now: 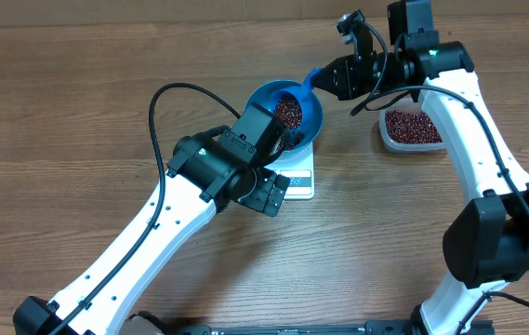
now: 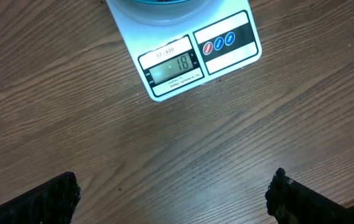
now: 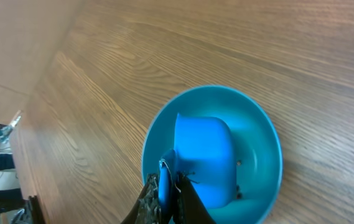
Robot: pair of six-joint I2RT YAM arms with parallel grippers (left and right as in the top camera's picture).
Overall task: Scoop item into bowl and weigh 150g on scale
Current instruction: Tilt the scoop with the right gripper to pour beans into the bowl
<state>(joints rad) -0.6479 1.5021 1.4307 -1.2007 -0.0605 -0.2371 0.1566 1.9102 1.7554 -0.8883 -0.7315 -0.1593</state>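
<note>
The bright blue bowl (image 1: 314, 119) stands on the white scale (image 1: 302, 177) with a heap of dark red beans (image 1: 289, 110) inside. My right gripper (image 1: 327, 78) is shut on the handle of a small blue scoop (image 1: 311, 78), held over the bowl's far rim. In the right wrist view the scoop (image 3: 204, 155) is tipped over inside the bowl (image 3: 270, 140), hiding most of the beans. My left gripper (image 2: 173, 199) hangs open over bare table in front of the scale (image 2: 223, 59), whose display (image 2: 173, 67) is lit.
A clear plastic tub (image 1: 411, 127) of more beans sits right of the scale, beneath my right arm. My left arm (image 1: 227, 158) reaches over the scale's front left side, covering part of the bowl. Wood tabletop lies all around.
</note>
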